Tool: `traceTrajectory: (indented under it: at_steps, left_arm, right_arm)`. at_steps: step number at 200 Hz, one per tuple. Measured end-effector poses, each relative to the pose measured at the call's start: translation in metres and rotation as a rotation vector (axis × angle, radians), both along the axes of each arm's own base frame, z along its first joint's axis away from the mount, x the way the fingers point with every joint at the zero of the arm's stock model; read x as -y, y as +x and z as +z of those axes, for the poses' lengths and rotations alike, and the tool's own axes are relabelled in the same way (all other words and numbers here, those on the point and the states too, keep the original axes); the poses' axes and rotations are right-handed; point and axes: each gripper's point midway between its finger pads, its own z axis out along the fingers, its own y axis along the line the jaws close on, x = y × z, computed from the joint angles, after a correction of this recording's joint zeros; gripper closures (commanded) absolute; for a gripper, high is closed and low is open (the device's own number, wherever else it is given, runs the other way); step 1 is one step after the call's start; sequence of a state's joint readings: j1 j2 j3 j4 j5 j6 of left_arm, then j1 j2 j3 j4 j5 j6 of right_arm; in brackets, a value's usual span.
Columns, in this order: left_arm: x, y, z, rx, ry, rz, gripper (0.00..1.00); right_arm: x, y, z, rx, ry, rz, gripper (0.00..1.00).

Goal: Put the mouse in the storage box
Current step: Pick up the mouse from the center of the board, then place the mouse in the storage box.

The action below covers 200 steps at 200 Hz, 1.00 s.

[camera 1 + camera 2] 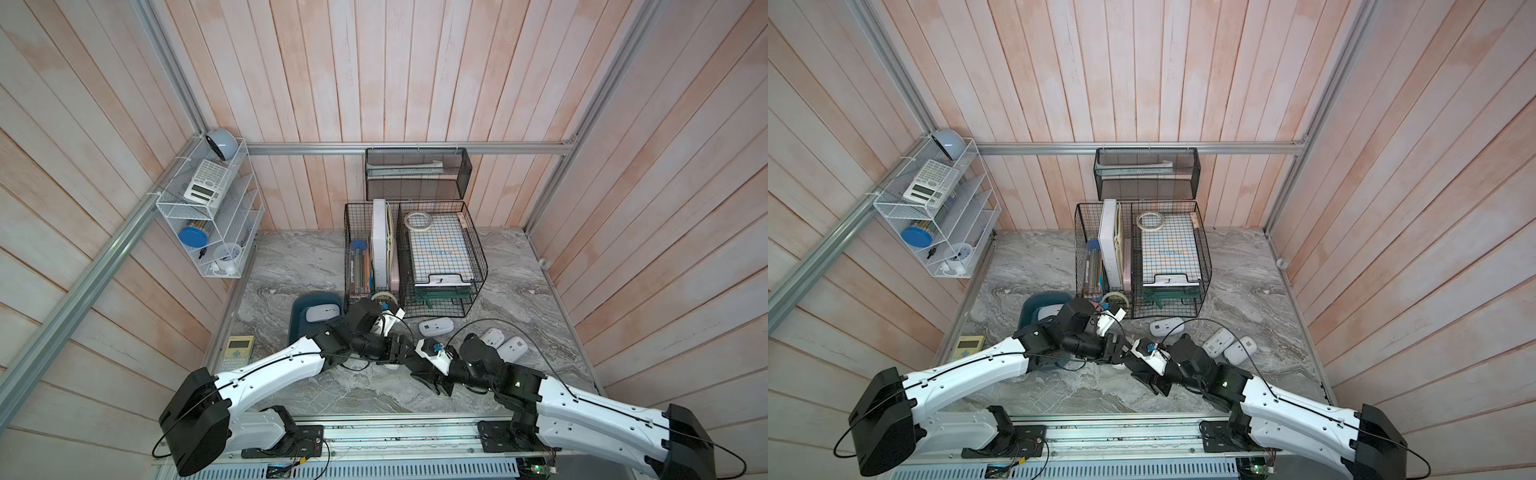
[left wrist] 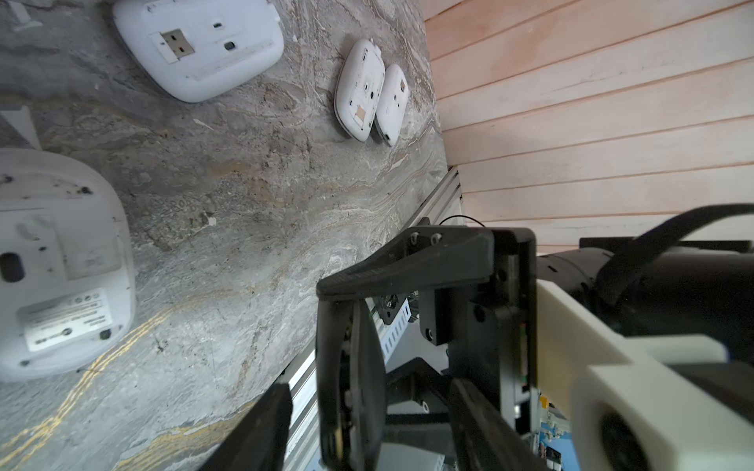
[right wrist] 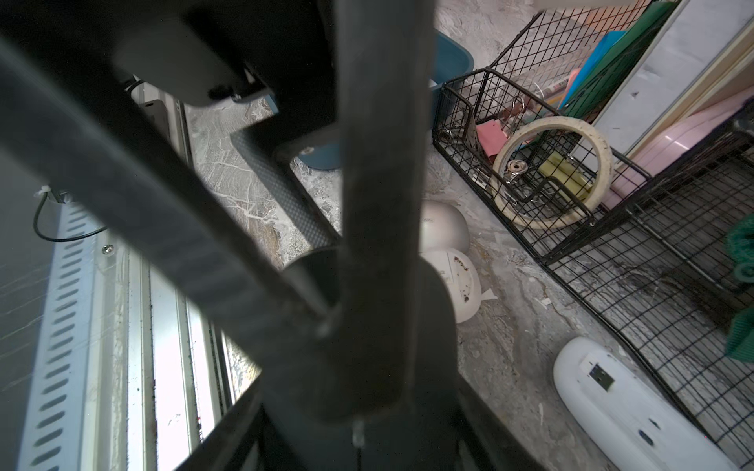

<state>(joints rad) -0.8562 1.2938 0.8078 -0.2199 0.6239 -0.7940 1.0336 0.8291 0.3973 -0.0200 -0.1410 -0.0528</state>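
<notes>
The left gripper point(image 2: 369, 387) jaws are seen apart, empty. The right gripper point(image 3: 326, 316) is partly open, nothing seen held. An upturned white mouse point(image 2: 61, 265) is found just beside the left gripper. It is judged light, rigid and slippery, so a grip across the long flanks is recommended.

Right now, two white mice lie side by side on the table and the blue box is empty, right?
Not quite. The storage box is not empty: one white mouse already lies in it, as both top views show. The two mice side by side on the table are just as you say.
</notes>
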Motion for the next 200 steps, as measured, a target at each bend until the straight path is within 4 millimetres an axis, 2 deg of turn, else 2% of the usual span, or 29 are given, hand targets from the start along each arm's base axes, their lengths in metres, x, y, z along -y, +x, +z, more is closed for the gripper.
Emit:
traceTrajectory:
  at_steps: [40,68,87,97,99,120,140,153,170,183,200]
  left_arm:
    - [0.014,0.000,-0.016,-0.035,0.008,-0.014,0.60]
    - [0.016,0.000,-0.021,-0.058,0.017,-0.001,0.77]
    - [0.016,0.000,-0.021,-0.061,0.017,0.004,0.83]
    - [0.015,0.000,-0.019,-0.058,0.014,0.003,0.87]
    - [0.015,0.000,-0.019,-0.057,0.014,0.004,0.87]
    - [0.007,0.006,-0.010,-0.042,-0.003,0.025,0.90]
    - [-0.026,0.031,0.006,-0.018,-0.020,0.129,0.91]
    - [-0.064,0.056,0.020,0.006,-0.036,0.251,0.91]
    - [-0.123,0.085,0.036,0.053,-0.029,0.442,0.91]
    - [-0.161,0.095,0.039,0.068,0.005,0.556,0.91]
    - [-0.194,0.096,0.030,0.039,0.076,0.647,0.91]
  right_arm:
    - [0.000,0.000,0.000,0.001,0.001,0.001,0.40]
    - [0.000,0.000,-0.001,0.001,-0.004,0.000,0.38]
    - [0.000,0.001,-0.001,0.002,-0.006,-0.001,0.25]
    - [0.000,0.001,-0.001,-0.001,-0.002,-0.003,0.12]
    - [0.000,0.001,0.000,0.006,-0.004,0.001,0.05]
    - [-0.001,0.003,0.003,0.008,0.012,-0.013,0.03]
    - [0.000,0.006,0.010,0.028,0.034,-0.029,0.02]
    - [0.001,0.008,0.018,0.046,0.058,-0.044,0.03]
    - [0.002,0.010,0.028,0.069,0.100,-0.061,0.02]
    - [0.003,0.012,0.031,0.079,0.117,-0.070,0.02]
    - [0.004,0.013,0.029,0.081,0.114,-0.077,0.03]
